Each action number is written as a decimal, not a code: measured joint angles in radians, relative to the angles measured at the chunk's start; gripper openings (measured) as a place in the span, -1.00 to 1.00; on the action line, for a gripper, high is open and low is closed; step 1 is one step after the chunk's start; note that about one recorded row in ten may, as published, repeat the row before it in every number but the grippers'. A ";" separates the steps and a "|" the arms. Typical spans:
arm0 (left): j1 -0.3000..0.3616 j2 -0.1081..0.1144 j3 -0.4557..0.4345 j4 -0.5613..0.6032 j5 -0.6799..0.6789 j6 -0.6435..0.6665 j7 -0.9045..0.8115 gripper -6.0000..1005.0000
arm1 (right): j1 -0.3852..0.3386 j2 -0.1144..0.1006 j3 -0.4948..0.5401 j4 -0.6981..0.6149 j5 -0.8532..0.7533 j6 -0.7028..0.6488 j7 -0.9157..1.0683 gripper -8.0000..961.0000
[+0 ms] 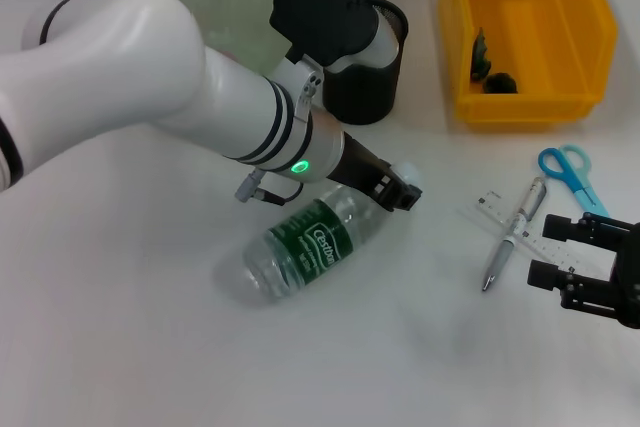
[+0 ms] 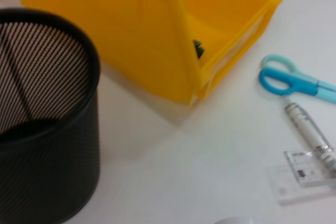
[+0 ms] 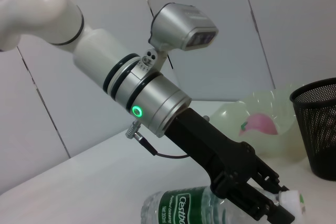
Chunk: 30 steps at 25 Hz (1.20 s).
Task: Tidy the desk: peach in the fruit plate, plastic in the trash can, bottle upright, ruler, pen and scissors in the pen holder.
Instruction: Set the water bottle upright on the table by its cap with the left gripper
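Clear plastic bottle with green label (image 1: 315,247) lying flat mid-desk, white cap end clenched in left gripper (image 1: 400,190). Best raised slowly onto its base, grip kept firm. Right gripper (image 1: 562,257) spread, idle by silver pen (image 1: 512,235).

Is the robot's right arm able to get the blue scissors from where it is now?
Probably yes. The right gripper hovers above the table beside the ruler and pen, and the scissors lie just beyond with nothing between.

Bright, even light (soft shadows), slight blur.
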 joint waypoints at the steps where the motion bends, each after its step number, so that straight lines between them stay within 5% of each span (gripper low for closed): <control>1: 0.027 0.000 -0.004 0.033 -0.002 -0.006 0.015 -0.08 | 0.000 0.000 0.000 0.000 0.000 0.000 0.000 0.49; 12: 0.253 0.003 -0.062 0.261 -0.038 -0.074 0.144 -0.10 | -0.001 0.003 0.001 0.000 0.000 -0.003 0.000 0.49; 17: 0.291 0.004 -0.071 0.284 -0.092 -0.090 0.194 -0.10 | -0.001 0.003 0.008 0.000 0.004 -0.008 0.000 0.49; 19: 0.380 0.006 -0.125 0.295 -0.358 -0.105 0.453 -0.10 | 0.000 0.003 0.009 0.000 0.006 -0.009 0.000 0.49; 30: 0.440 0.007 -0.218 0.135 -0.889 -0.013 0.993 -0.10 | 0.016 0.004 0.009 0.009 0.008 -0.002 0.005 0.49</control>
